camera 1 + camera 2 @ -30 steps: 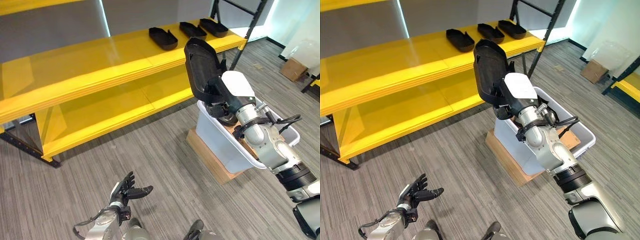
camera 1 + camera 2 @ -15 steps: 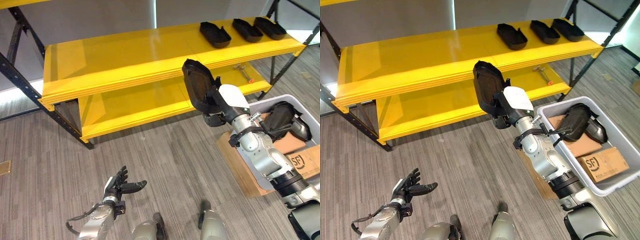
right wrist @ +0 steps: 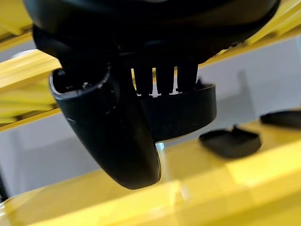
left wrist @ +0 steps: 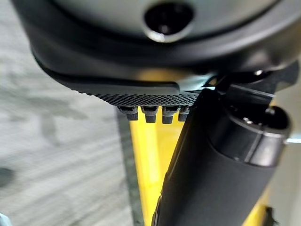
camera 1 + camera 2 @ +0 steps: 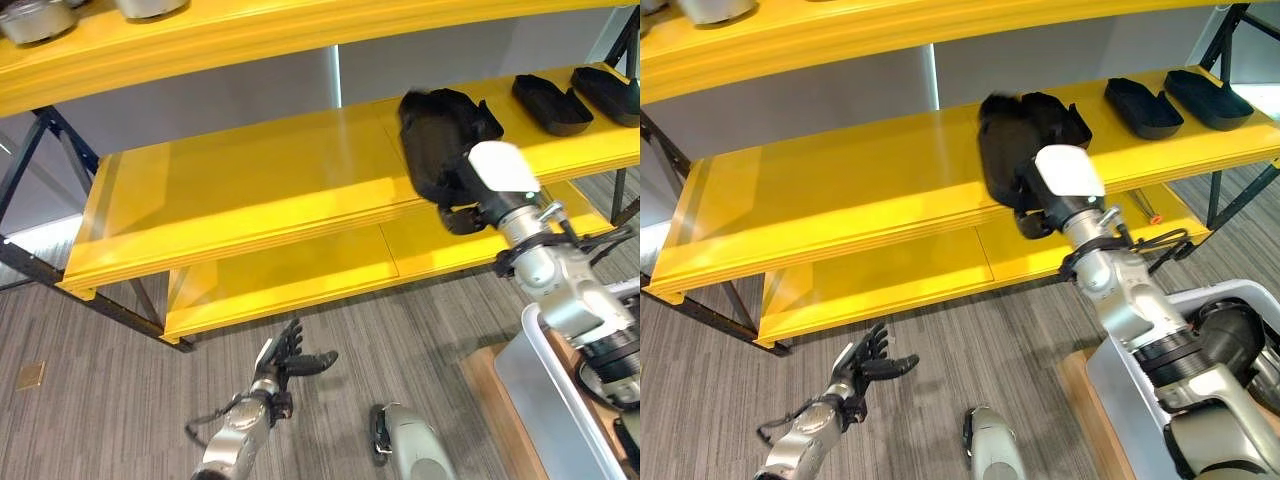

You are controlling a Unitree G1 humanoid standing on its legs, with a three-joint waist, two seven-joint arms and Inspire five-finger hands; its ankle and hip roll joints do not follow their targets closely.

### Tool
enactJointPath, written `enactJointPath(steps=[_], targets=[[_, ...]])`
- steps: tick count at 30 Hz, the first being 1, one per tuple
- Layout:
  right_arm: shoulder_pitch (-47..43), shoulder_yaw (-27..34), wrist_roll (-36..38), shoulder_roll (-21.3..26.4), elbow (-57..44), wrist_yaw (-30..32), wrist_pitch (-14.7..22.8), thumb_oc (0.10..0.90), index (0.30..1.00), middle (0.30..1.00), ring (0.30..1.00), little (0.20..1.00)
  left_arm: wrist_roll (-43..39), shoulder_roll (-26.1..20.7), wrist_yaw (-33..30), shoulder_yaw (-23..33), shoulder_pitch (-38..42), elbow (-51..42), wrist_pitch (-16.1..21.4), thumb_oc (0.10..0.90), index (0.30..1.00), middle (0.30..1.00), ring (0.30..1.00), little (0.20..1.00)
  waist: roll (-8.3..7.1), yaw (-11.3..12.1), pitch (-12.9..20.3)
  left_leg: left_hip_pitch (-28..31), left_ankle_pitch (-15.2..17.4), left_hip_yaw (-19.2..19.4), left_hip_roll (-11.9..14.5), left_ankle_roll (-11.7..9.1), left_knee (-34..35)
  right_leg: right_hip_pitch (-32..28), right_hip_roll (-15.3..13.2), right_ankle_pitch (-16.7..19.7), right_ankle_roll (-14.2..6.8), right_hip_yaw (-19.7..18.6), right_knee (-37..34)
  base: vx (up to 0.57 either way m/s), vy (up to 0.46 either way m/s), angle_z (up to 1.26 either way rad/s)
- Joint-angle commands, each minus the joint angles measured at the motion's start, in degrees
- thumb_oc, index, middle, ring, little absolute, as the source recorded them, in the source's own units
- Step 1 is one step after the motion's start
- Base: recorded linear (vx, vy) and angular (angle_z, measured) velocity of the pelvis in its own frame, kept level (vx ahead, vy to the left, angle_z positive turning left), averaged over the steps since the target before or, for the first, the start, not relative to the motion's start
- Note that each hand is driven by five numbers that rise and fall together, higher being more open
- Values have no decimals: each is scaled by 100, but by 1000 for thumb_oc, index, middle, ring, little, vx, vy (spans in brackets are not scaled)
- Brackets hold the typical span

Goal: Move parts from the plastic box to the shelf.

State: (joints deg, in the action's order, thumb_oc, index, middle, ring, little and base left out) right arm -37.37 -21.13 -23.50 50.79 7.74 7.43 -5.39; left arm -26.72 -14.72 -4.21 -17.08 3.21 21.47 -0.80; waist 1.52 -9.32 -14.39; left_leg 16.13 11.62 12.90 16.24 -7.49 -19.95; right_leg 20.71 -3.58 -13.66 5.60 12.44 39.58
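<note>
The right hand (image 5: pixel 1040 205) has its fingers curled round a black moulded part (image 5: pixel 1005 150), holding it upright over the yellow shelf (image 5: pixel 840 190); three more black parts (image 5: pixel 1145 107) lie further right on that shelf. The plastic box (image 5: pixel 1120 380) sits on a cardboard box below. The left hand (image 5: pixel 865 365) hangs low with fingers spread

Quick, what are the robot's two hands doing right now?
Left hand: open, fingers spread low over the floor, holding nothing.
Right hand: shut on a black part, held at the middle yellow shelf.
</note>
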Motion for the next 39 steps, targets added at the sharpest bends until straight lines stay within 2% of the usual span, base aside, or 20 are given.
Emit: enactJointPath(steps=[1,2,4,5,6,8,9,10,11,12,15,23,31,33,34,35,36,37,38,39], targets=[[-904,287,108,-203,-469,558,438,400,300,300,300,300,-103,-313,75,-239,-365,-338,341,900,1000,1000,1000,1000,-88,62,884,-355,-1507,-239,489,183,-589,7,-234,592,-784,-542,-767,188,-592,-8],[-884,282,208,-132,-516,575,451,400,300,300,300,300,-159,-341,22,-231,-349,-345,319,900,1000,1000,1000,1000,-210,171,761,-1230,-2188,-647,461,248,-2080,-369,-10,427,-395,-459,-983,138,-493,-10],[-895,275,216,-117,-523,571,424,400,300,300,300,300,-184,-352,27,-228,-364,-361,311,900,1000,1000,1000,1000,-268,245,676,-1490,-2176,-746,362,323,-2406,-529,14,423,-318,-459,-1100,88,-320,-32],[-856,310,158,-91,-579,581,402,400,300,300,300,300,-228,-349,7,-196,-422,-391,296,900,1000,1000,1000,1000,-353,354,549,-1911,-2017,-445,468,353,-2444,-825,-38,439,-303,-387,-1293,85,-221,-33],[-847,320,157,-91,-584,579,401,400,300,300,300,300,-228,-353,7,-199,-422,-394,294,900,1000,1000,1000,1000,-351,359,542,-1904,-2009,-443,474,357,-2451,-838,-34,444,-306,-387,-1303,138,-177,-4],[-563,490,127,-56,-716,551,411,400,300,300,300,300,-276,-335,32,-183,-470,-401,300,900,1000,1000,1000,1000,-404,413,433,-2335,-2010,132,786,134,-1899,-1267,-146,418,-405,-207,-1617,165,-35,15],[-494,537,129,-64,-732,536,416,400,300,300,300,300,-281,-343,52,-194,-480,-394,316,900,1000,1000,1000,1000,-400,451,393,-2452,-2180,301,962,-3,-1382,-1408,-202,412,-467,-188,-1686,182,96,23],[-453,558,130,-91,-724,550,429,400,300,300,300,300,-291,-357,50,-192,-494,-403,337,900,1000,1000,1000,1000,-367,491,340,-2514,-2403,338,1087,-139,-871,-1439,-235,409,-530,-202,-1651,303,260,18],[-299,597,105,-240,-776,558,464,400,300,300,300,300,-323,-367,16,-185,-534,-417,366,900,1000,1000,1000,1000,-397,613,277,-2647,-3078,645,1311,-456,285,-1653,-357,216,-627,-172,-1559,416,433,-12],[-156,629,-8,-385,-888,520,429,400,300,300,300,300,-369,-382,7,-191,-593,-395,367,900,1000,1000,1000,1000,-286,578,339,-2295,-2820,705,1366,-409,801,-1684,-519,-47,-779,-102,-1326,487,439,-43],[184,915,-37,-370,-951,480,390,400,300,300,300,300,-324,-384,66,-264,-492,-445,358,900,1000,1000,1000,1000,-254,528,472,-2229,-2033,1065,1140,-338,225,-2136,-1006,154,-1058,-51,-1855,338,338,-52],[375,1062,-131,-443,-1005,466,334,400,300,300,300,300,-301,-394,26,-151,-509,-419,326,900,1000,1000,1000,1000,-363,592,623,-2299,-1450,1282,904,-240,-190,-2565,-1378,714,-1410,-122,-2836,128,141,12],[446,1110,-153,-505,-1036,422,310,400,300,300,300,300,-215,-461,42,-94,-519,-454,297,900,1000,1000,1000,1000,-466,642,662,-2450,-1054,1310,704,-43,-447,-2615,-1620,1118,-1592,-191,-3085,67,87,7],[476,1133,-159,-522,-1024,406,296,400,300,300,300,300,-186,-488,65,-103,-496,-442,291,900,1000,1000,1000,1000,-491,644,705,-2524,-727,1159,541,-16,-565,-2656,-1761,1220,-1695,-199,-3079,127,147,24],[524,1167,-167,-505,-1067,394,299,400,300,300,300,300,-164,-505,78,-121,-472,-433,278,900,1000,1000,1000,1000,-509,622,717,-2562,-594,1100,412,92,-583,-2589,-1853,1553,-1729,-218,-2946,111,125,29],[528,1170,-168,-505,-1070,393,298,400,300,300,300,300,-165,-505,78,-123,-472,-433,278,900,1000,1000,1000,1000,-511,623,720,-2564,-593,1101,409,94,-583,-2585,-1856,1555,-1731,-219,-2946,26,125,33],[498,1142,-187,-512,-1120,381,301,400,300,300,300,300,-118,-519,82,-157,-433,-393,279,900,1000,1000,1000,1000,-507,575,679,-2506,-470,1024,244,244,-490,-2333,-1932,2153,-1704,-396,-2514,-3,74,28],[485,1135,-188,-512,-1116,381,301,400,300,300,300,300,-119,-516,82,-152,-426,-388,282,900,1000,1000,1000,1000,-518,585,690,-2511,-468,1052,222,265,-476,-2287,-1955,2166,-1718,-430,-2494,-47,124,32],[332,1054,-187,-502,-1058,390,279,400,300,300,300,300,-123,-586,56,-180,-374,-399,296,900,1000,1000,1000,1000,-480,509,546,-2454,-454,1011,167,362,-408,-1896,-1896,2529,-1665,-720,-1991,-67,68,33],[208,995,-199,-473,-970,418,269,400,300,300,300,300,-122,-625,28,-167,-323,-379,305,900,1000,1000,1000,1000,-455,489,489,-2420,-463,1018,179,376,-376,-1683,-1838,2524,-1655,-859,-1826,-64,48,30]])
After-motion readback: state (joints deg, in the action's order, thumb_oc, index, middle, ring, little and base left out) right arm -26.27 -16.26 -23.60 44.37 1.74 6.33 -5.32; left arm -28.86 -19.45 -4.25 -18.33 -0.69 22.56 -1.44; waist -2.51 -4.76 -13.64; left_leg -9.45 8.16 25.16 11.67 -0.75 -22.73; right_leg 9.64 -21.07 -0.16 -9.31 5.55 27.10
